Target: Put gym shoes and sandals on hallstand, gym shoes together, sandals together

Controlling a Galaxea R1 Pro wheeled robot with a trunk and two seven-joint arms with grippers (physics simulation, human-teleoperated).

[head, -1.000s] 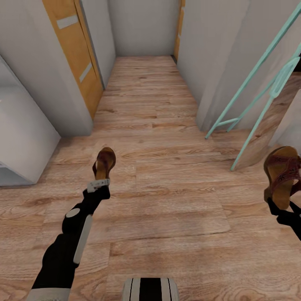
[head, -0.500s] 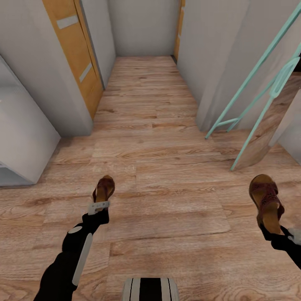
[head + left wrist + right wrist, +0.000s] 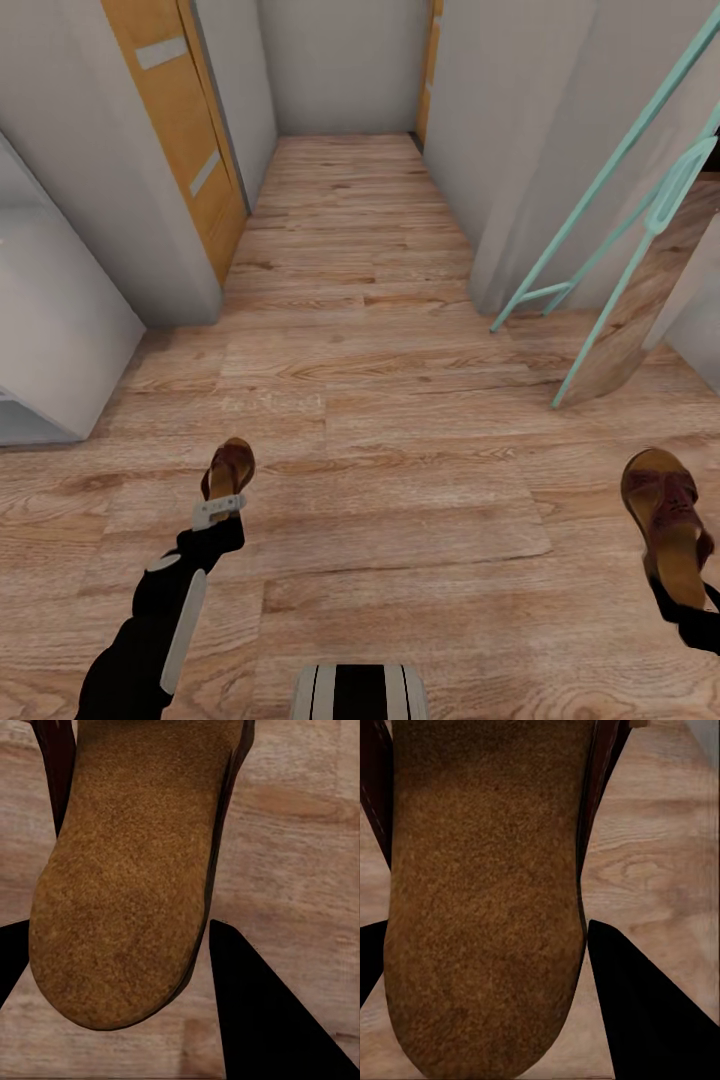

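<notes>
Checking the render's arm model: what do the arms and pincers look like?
Left arm: glossy black shell with a long light grey panel along the forearm, a grey oval pad above it, and a pale grey band at the wrist. Left pincer and right pincer: plain black, tapering fingers. Right arm also black. No cables visible.

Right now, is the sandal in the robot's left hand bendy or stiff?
Probably stiff: the left sandal juts straight out of the left tool without drooping. Its thick tan footbed looks solid, so likely a bit heavy for its size. The grainy surface probably isn't slippery.
</notes>
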